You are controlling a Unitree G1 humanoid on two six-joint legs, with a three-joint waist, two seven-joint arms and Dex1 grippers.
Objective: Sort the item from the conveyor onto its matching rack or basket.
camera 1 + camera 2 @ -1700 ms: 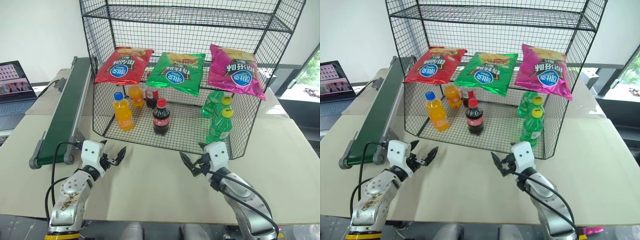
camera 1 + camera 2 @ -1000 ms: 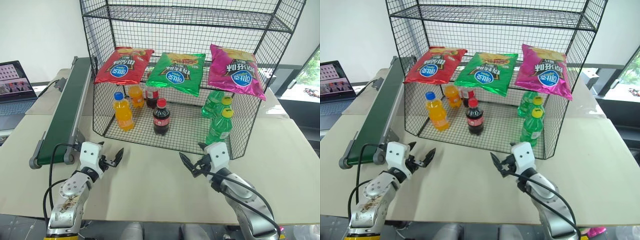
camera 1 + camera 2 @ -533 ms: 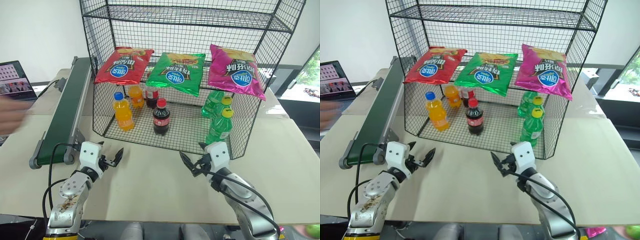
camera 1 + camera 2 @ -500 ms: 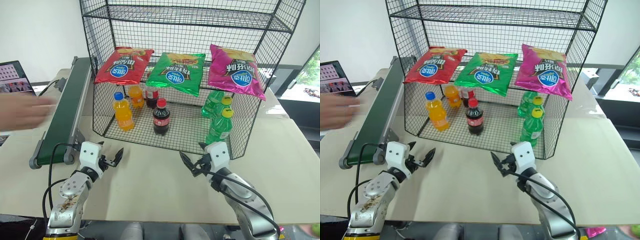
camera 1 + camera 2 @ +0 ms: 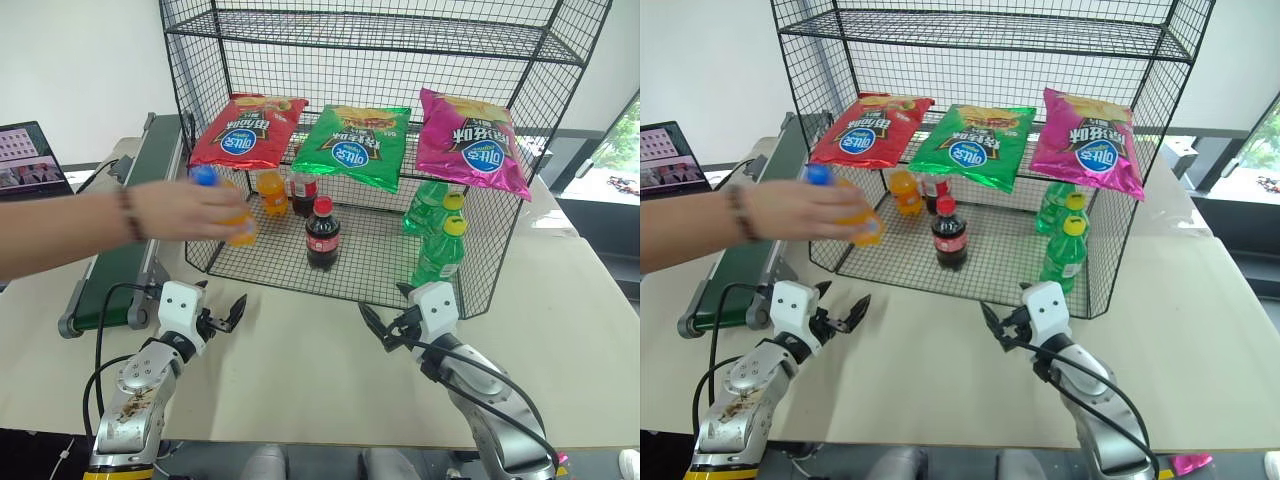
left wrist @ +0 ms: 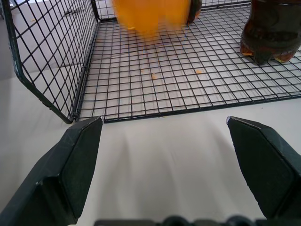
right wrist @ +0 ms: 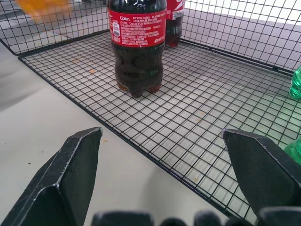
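Observation:
The item, an orange soda bottle with a blue cap (image 5: 236, 226), is tilted in a person's hand (image 5: 180, 212) at the front left of the rack's (image 5: 196, 120) bottom bay; it shows as an orange blur (image 6: 149, 14) in the left wrist view. The person's arm crosses over the dark-green conveyor (image 5: 108, 285). My left gripper (image 5: 230, 316) hovers open over the table in front of the rack's left corner. The right gripper (image 5: 378, 327) is open too, near the rack's front right, facing a cola bottle (image 7: 137, 42). Neither holds anything.
In the bottom bay stand a cola bottle (image 5: 321, 234), another orange bottle (image 5: 271, 190) and a second cola behind, and green bottles (image 5: 440, 250) at the right. Three chip bags (image 5: 352, 145) lie on the tier above. A laptop (image 5: 30, 170) sits far left.
A person's hand has come in from the left across the conveyor and grasped the orange bottle in the rack's bottom bay, tipping it. Both grippers have stayed where they were.

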